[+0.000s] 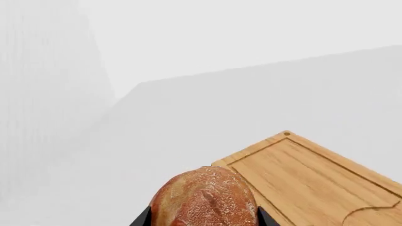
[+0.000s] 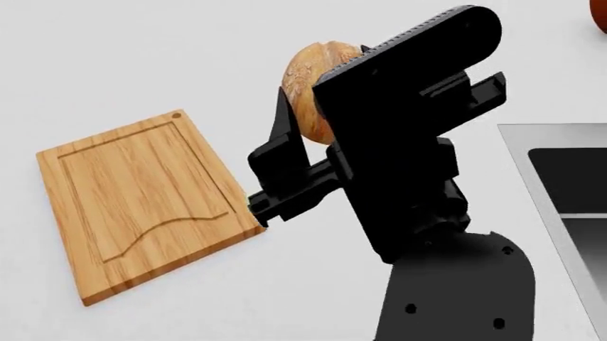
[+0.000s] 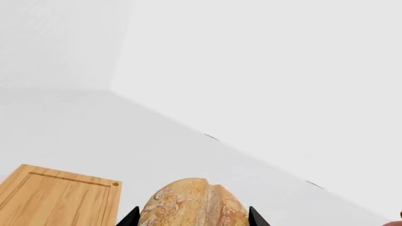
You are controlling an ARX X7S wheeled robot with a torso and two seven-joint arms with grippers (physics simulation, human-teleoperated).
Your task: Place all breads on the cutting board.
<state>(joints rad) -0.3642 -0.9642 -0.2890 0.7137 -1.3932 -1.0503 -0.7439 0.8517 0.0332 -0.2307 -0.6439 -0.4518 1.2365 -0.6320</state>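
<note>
A dark reddish-brown bread (image 1: 204, 197) sits between the two black fingers of my left gripper (image 1: 204, 219), which is shut on it. In the left wrist view the cutting board (image 1: 314, 179) lies just beside this roll, its corner hole at the far end. My right gripper (image 3: 191, 217) is shut on a paler golden-tan bread (image 3: 191, 202). In the head view that bread (image 2: 318, 78) hangs in the air to the right of the cutting board (image 2: 142, 199), which lies bare on the white counter. The left gripper does not show clearly in the head view.
A steel sink (image 2: 519, 163) is set into the counter at the right edge. A small orange-red object (image 2: 599, 14) peeks in at the far right corner. White walls rise behind the counter. My black arm (image 2: 417, 177) hides the middle of the head view.
</note>
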